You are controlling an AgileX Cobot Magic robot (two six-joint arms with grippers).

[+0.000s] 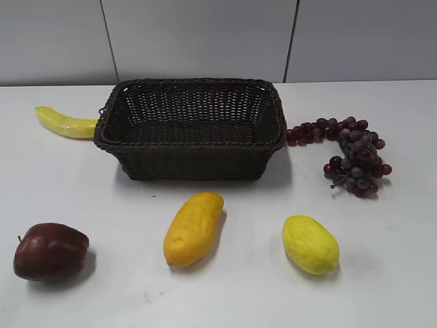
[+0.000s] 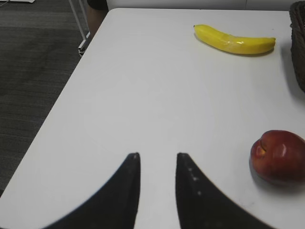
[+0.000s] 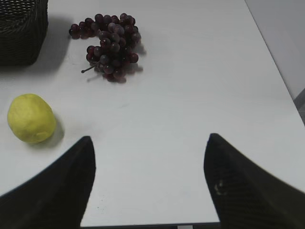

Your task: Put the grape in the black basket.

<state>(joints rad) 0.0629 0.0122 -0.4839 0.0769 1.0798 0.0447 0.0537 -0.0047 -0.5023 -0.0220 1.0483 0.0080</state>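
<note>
The grape (image 1: 351, 154), a curved bunch of dark red and purple berries, lies on the white table just right of the black basket (image 1: 191, 147). It also shows in the right wrist view (image 3: 109, 45), far ahead and left of my right gripper (image 3: 148, 138), which is wide open and empty over the table's near edge. A corner of the black basket (image 3: 21, 33) is at that view's top left. My left gripper (image 2: 157, 155) is slightly open and empty above bare table. Neither gripper shows in the exterior view.
A banana (image 1: 65, 123) lies left of the basket. A dark red apple (image 1: 49, 251), an orange fruit (image 1: 193, 227) and a yellow fruit (image 1: 311, 244) lie in front. The table's left edge (image 2: 57, 102) drops to dark floor.
</note>
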